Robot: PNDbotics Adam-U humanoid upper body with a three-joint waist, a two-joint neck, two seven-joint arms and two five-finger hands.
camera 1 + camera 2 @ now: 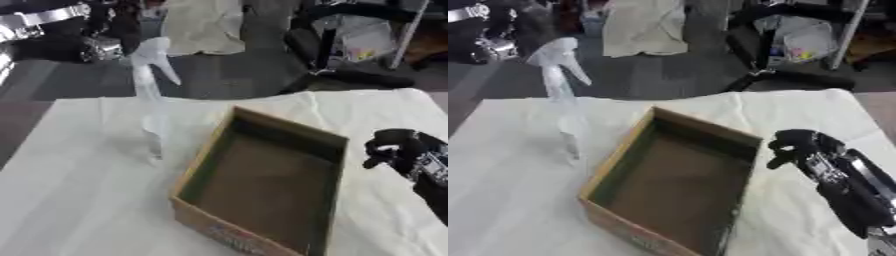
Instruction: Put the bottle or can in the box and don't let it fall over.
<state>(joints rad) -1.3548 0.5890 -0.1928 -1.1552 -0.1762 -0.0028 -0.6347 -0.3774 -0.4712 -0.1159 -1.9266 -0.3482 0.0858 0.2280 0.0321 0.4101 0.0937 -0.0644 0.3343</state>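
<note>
Spray bottle upright on the bench, box empty.
Right hand, at the box's three o'clock, open and empty; placing not begun.

White cloth-covered surface filling the lower frame, grey floor beyond it, pale draped cloth at upper centre, dark chair base and clutter at upper right
</note>
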